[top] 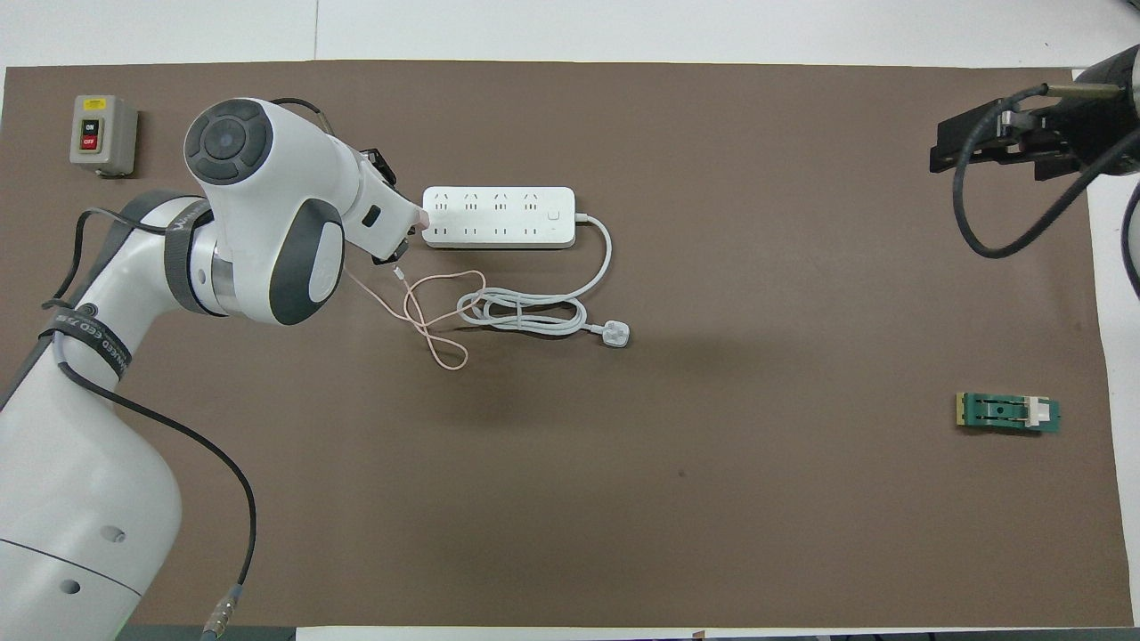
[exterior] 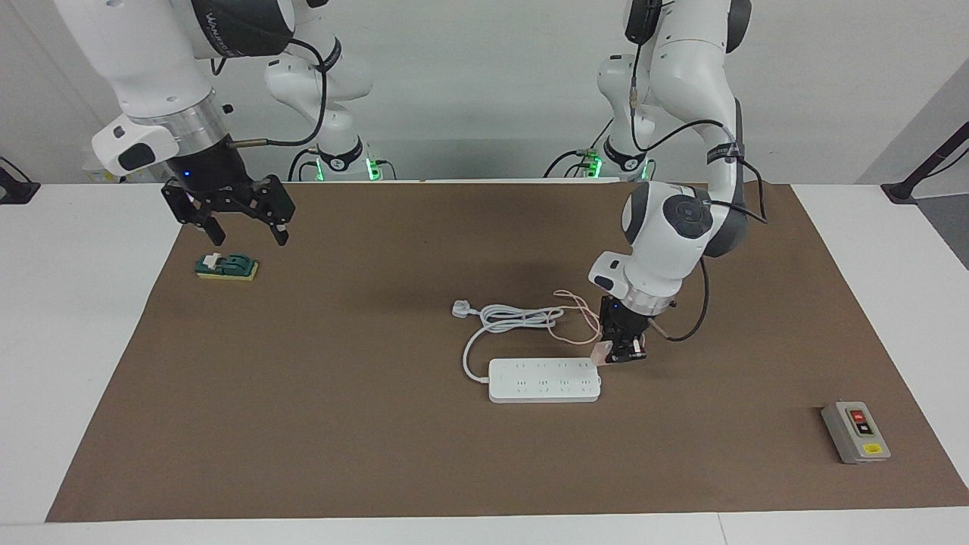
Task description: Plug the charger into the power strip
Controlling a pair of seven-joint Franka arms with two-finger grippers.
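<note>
The charger (exterior: 600,351) sits clamped in my left pincer (exterior: 615,353), just over the power strip (exterior: 544,380) at its end toward my left arm's side, mid-table. I judge this the alignment step: next, prongs square over a socket, then press down. Wrist points steeply down. My right pincer (exterior: 244,227) waits, spread wide, high up near the table's far right edge.

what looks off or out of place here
The charger sits tilted in the left gripper at the power strip's end, not in a socket. Its pink cable lies tangled over the strip's cord.
</note>
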